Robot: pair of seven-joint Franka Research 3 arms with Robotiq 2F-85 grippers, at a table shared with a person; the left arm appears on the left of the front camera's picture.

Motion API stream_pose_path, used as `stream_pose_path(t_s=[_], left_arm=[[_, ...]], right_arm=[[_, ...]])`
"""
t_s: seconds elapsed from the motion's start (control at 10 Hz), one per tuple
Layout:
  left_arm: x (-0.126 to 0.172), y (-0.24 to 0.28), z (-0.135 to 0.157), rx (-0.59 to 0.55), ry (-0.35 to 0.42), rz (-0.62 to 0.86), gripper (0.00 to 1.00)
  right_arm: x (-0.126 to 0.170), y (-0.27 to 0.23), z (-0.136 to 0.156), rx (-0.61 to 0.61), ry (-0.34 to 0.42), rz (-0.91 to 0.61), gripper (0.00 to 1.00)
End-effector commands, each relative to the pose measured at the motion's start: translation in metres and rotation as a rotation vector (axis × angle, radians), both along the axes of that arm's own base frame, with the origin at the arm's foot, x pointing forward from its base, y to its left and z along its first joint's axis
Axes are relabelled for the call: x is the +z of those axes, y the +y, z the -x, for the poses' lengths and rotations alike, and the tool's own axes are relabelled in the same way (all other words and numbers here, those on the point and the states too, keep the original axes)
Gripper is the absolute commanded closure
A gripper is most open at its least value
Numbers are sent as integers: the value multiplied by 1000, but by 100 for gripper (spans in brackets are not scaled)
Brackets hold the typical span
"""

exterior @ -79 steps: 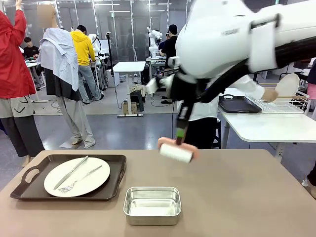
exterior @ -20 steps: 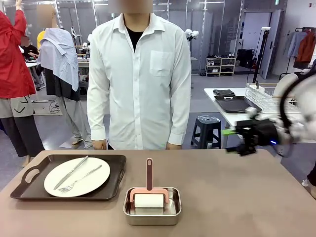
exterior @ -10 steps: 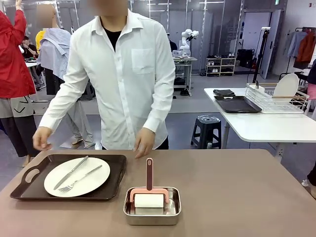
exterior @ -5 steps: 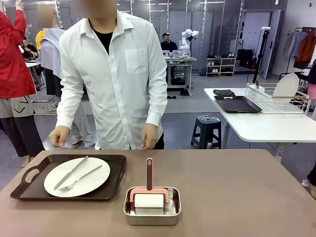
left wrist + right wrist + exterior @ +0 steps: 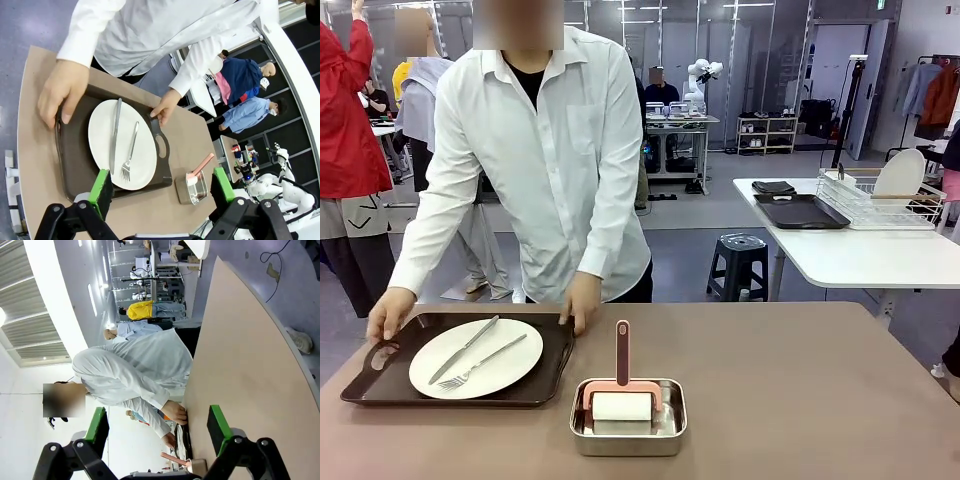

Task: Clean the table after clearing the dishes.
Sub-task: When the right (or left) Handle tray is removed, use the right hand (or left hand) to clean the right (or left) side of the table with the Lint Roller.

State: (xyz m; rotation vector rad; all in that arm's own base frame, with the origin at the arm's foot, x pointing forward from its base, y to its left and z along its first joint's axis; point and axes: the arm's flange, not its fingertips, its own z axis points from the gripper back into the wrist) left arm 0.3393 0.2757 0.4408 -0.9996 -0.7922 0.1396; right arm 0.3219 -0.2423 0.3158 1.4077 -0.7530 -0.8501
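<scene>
A round white plate (image 5: 510,372) with a steel knife (image 5: 465,349) and fork (image 5: 483,363) lies on a dark brown tray (image 5: 556,352) at the left of the taupe table (image 5: 800,380). A person in a white shirt leans over from the far side, one hand (image 5: 390,315) on the tray's left handle and the other hand (image 5: 580,305) on its right end. My left gripper (image 5: 161,184) is held up open off to the near side, facing the plate (image 5: 145,150) and tray (image 5: 75,165). Over the table (image 5: 240,365), my right gripper (image 5: 156,424) is open too and holds nothing.
A small steel pan (image 5: 628,432) near the front edge holds a pink-handled white roller (image 5: 622,400). A white side table (image 5: 860,255) with a wire rack (image 5: 880,205) and a dark tray stands at the back right, a stool (image 5: 740,262) beside it.
The person has bent down and set both hands on the tray's two ends; half a second ago the hands hung above the table's far edge. Plate and pan have not moved; my right gripper has set the roller down in the pan.
</scene>
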Motion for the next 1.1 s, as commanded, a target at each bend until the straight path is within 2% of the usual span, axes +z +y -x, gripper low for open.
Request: stream_pose_path(t_s=[0.0,0.7,0.8,1.0], left_arm=[[1,3,3,-8,-11,4,0],[0,0,0,0,0,0,0],[25,-14,-15,-43,-63,-66,0],[95,-100,-68,-279,-153,-365,0]], right_arm=[[5,2,3,10,-5,10,0],[5,2,3,10,-5,10,0],[5,2,3,10,-5,10,0],[5,2,3,10,-5,10,0]])
